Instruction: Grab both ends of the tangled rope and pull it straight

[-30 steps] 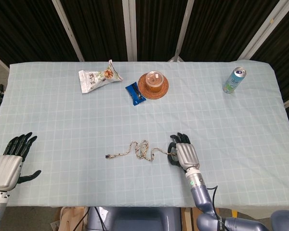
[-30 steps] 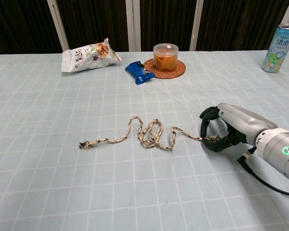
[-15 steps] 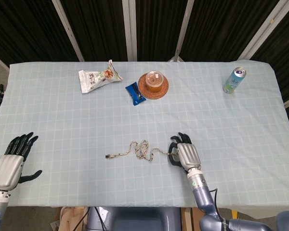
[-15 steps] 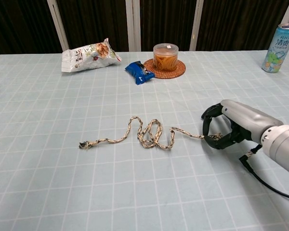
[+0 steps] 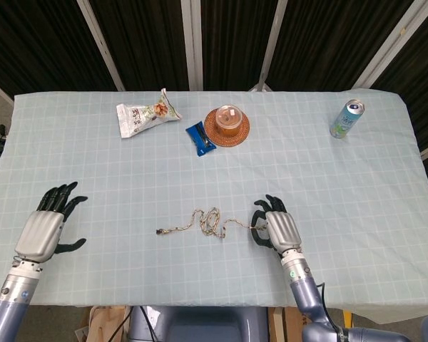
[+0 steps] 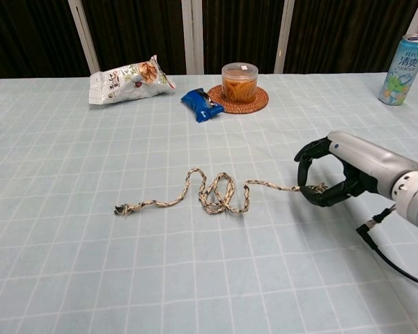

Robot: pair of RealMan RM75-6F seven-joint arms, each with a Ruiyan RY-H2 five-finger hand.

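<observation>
Pinching the right end of the rope (image 6: pixel 216 194), the right hand (image 6: pixel 345 175) is held low over the counter (image 6: pixel 70 278) at the near right, its dark fingers (image 6: pixel 308 154) curled around the frayed tip while the grey back of the hand faces up. From that grip the rope runs left across the checked cloth: a short, nearly straight stretch, then a tangle of loops in the middle, then a wavy length ending in a small knot that lies free on the cloth toward the left. In the head view the rope (image 5: pixel 207 221) sits in the near middle of the counter (image 5: pixel 357 185), with the right hand (image 5: pixel 277 230) just at its right end. The left hand (image 5: pixel 48 228) hovers over the near left edge, well apart from the rope's loose end, its fingers (image 5: pixel 60 197) spread and holding nothing. At the far side, a snack bag (image 6: pixel 131 78) lies to the left, a small blue packet (image 6: pixel 203 104) lies just beside a woven coaster (image 6: pixel 240 97), and a clear lidded cup (image 6: pixel 239 80) with orange contents stands on that coaster. A drink can (image 6: pixel 404 60) stands upright at the far right.
</observation>
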